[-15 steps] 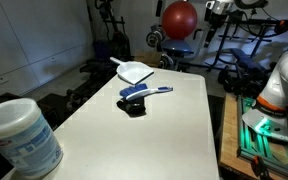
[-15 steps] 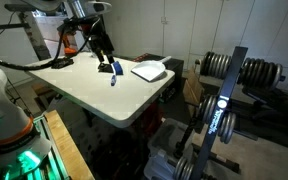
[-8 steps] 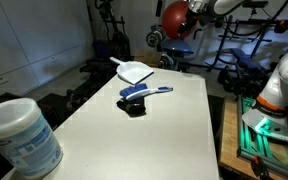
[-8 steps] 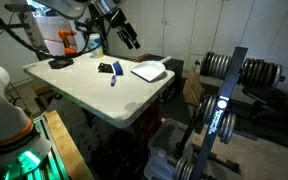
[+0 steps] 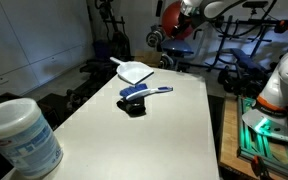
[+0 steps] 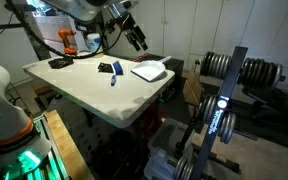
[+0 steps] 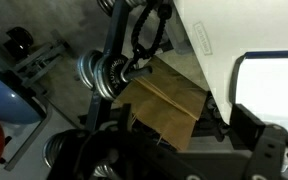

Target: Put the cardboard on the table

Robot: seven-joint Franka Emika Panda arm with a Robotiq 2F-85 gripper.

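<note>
The cardboard point(image 7: 162, 106), a flat brown sheet, shows in the wrist view and both exterior views. It lies below the table's edge, beside dark weight plates, not on the table. The white table point(image 5: 174, 125) point(image 6: 84, 85) point(image 7: 254, 28) carries a white dustpan point(image 5: 135, 72) point(image 6: 150, 71) point(image 7: 276, 80). My gripper point(image 5: 184, 14) point(image 6: 136, 39) point(image 7: 179, 160) hangs in the air above the table's end near the dustpan. It is open and empty, well above the cardboard.
A blue brush point(image 5: 147, 92) point(image 6: 114, 76) and a small black object point(image 5: 134, 106) point(image 6: 105, 68) lie mid-table. A white tub point(image 5: 20, 140) stands at the near end. A red ball point(image 5: 176, 18), weight racks point(image 6: 219, 95) and gym gear point(image 7: 104, 75) surround the table.
My gripper has moved past the dustpan towards the table's end. Nothing on the table moved.
</note>
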